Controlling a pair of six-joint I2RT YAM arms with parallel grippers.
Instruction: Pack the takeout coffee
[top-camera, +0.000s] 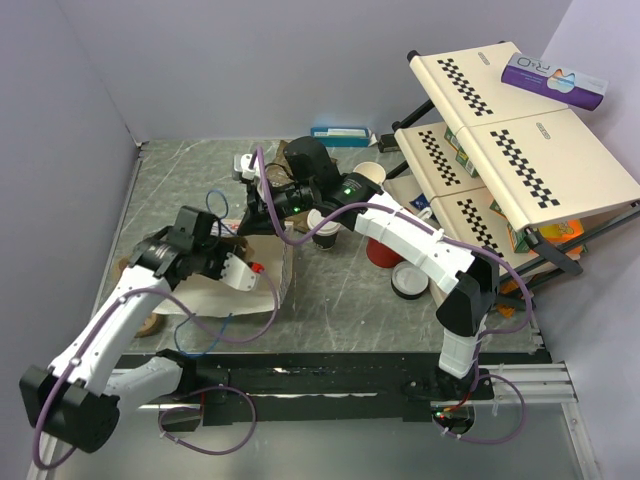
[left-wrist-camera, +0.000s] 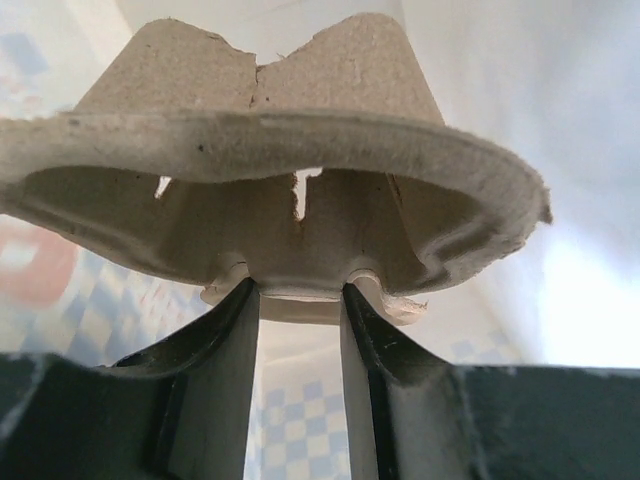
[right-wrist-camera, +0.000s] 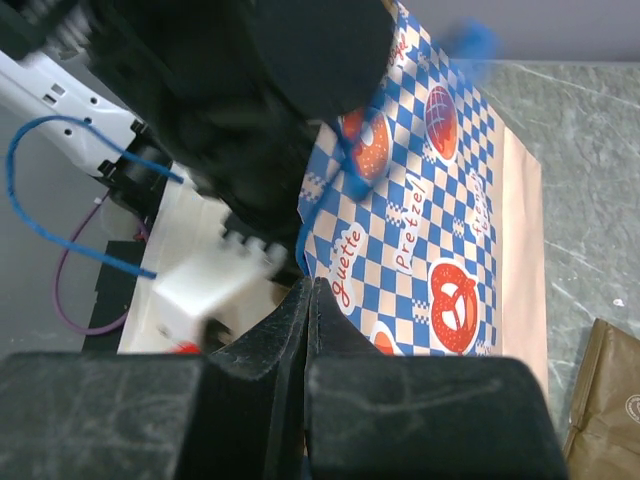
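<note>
My left gripper (left-wrist-camera: 298, 290) is shut on the bottom of a grey pulp cup carrier (left-wrist-camera: 280, 150). It holds the carrier inside a blue-checked pretzel paper bag (right-wrist-camera: 430, 230), whose walls glow around it. In the top view the left gripper (top-camera: 250, 270) is at the mouth of the bag (top-camera: 283, 272). My right gripper (right-wrist-camera: 310, 285) is shut, pinching the bag's edge, and shows in the top view (top-camera: 262, 190) over the bag's far end. A round white-lidded cup, likely the takeout coffee (top-camera: 408, 281), stands on the table right of the bag, apart from both grippers.
A red cup (top-camera: 381, 252) and another small cup (top-camera: 325, 236) stand near the right forearm. A stack of cream cups (top-camera: 368, 176) is behind them, and a folding checker-patterned rack (top-camera: 520, 150) fills the right side. A brown paper bag (right-wrist-camera: 605, 400) lies beside the checked bag.
</note>
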